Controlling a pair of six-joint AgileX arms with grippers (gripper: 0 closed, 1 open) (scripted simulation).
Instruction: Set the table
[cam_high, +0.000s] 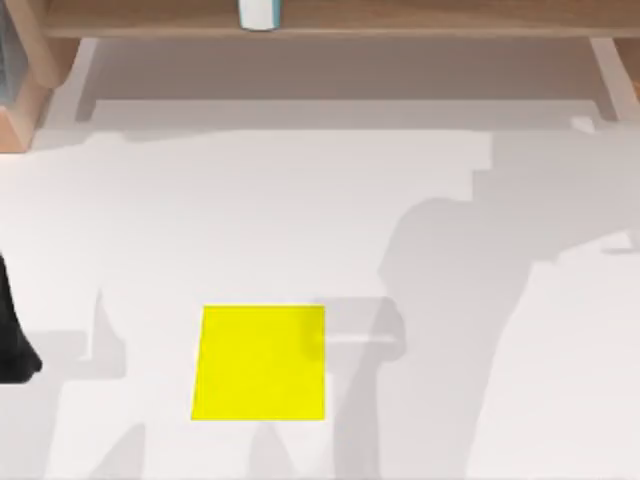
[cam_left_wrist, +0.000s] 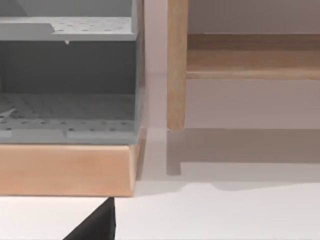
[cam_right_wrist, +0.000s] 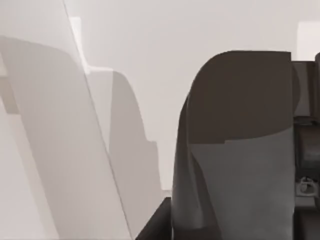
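Nearest, toward the front edge of the table (cam_high: 300, 200), we list one yellow square mat (cam_high: 259, 362), lying flat and left of centre, with arm shadows falling across its right side. The table itself is a broad, plain white, matte top that spans the top view from side to side, bare apart from the mat and grey shadows. At its left edge we note a dark part of our left arm (cam_high: 12, 340); whether that claw is released or clenched we cannot tell. Our right wrist view gives a close dark grey body of our right arm (cam_right_wrist: 240, 150) over the white surface; its claw's state we cannot tell either. Farthest, along the back edge, stands a light-brown wooden shelf (cam_high: 330, 20) with a white cup (cam_high: 258, 13) on it. At the back left corner sits a grey perforated rack (cam_left_wrist: 67, 105) on a wooden base (cam_left_wrist: 65, 167).
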